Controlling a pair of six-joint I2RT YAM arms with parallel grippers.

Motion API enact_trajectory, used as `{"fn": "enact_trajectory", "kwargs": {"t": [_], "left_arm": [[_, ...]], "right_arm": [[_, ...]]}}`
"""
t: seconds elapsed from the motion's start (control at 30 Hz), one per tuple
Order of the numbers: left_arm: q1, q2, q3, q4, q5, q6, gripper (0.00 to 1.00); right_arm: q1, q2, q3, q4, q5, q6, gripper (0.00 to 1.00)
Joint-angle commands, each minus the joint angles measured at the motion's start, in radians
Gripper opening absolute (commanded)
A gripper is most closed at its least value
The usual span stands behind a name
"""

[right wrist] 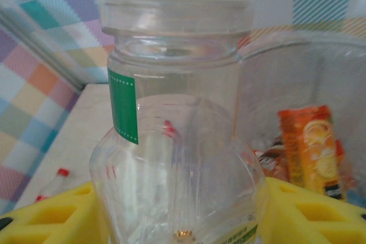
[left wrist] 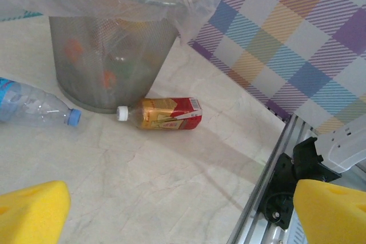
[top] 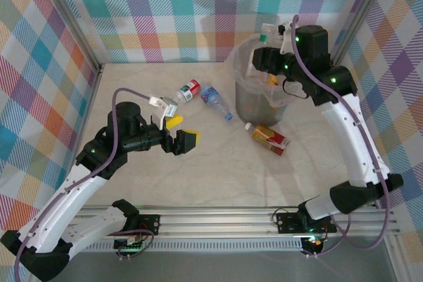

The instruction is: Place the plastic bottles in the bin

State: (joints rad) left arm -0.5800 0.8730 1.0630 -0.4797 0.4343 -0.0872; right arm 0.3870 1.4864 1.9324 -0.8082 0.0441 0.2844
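The grey mesh bin (top: 254,105), lined with a clear bag, stands at the back right. Over its rim, my right gripper (top: 266,57) is shut on a clear bottle with a green label (right wrist: 177,141). An orange-labelled bottle (right wrist: 311,150) lies inside the bin (right wrist: 297,78). On the table lie a red-labelled bottle (top: 188,90), a clear blue-capped bottle (top: 217,102) and a red-and-yellow bottle (top: 269,138). My left gripper (top: 180,132) hangs open and holds nothing, in front of the red-labelled bottle and left of the other two. In the left wrist view the red-and-yellow bottle (left wrist: 163,114) rests against the bin (left wrist: 108,55), beyond my left gripper (left wrist: 183,215).
Plaid walls close in the table on the left, back and right. An aluminium rail (top: 218,219) with the arm mounts runs along the near edge. Bare tabletop (top: 218,176) lies between my left gripper and the bottles.
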Motion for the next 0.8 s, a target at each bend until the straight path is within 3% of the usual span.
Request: {"fn": "enact_trajectory", "kwargs": {"t": [0.0, 0.17, 0.4, 0.77], "left_arm": [[0.005, -0.011, -0.012, -0.033, -0.035, 0.020, 1.00], [0.005, -0.016, -0.015, -0.052, -0.051, 0.018, 1.00], [0.005, -0.024, -0.009, -0.087, -0.083, 0.025, 1.00], [0.005, -0.070, -0.026, -0.113, -0.141, 0.043, 1.00]], "right_arm": [[-0.021, 0.077, 0.106, -0.044, 0.103, -0.069, 0.60], [-0.043, 0.219, 0.238, -0.069, 0.154, -0.083, 0.60], [-0.083, 0.416, 0.419, -0.173, 0.066, -0.047, 0.61], [-0.114, 0.513, 0.408, -0.201, -0.132, 0.030, 0.62]]}}
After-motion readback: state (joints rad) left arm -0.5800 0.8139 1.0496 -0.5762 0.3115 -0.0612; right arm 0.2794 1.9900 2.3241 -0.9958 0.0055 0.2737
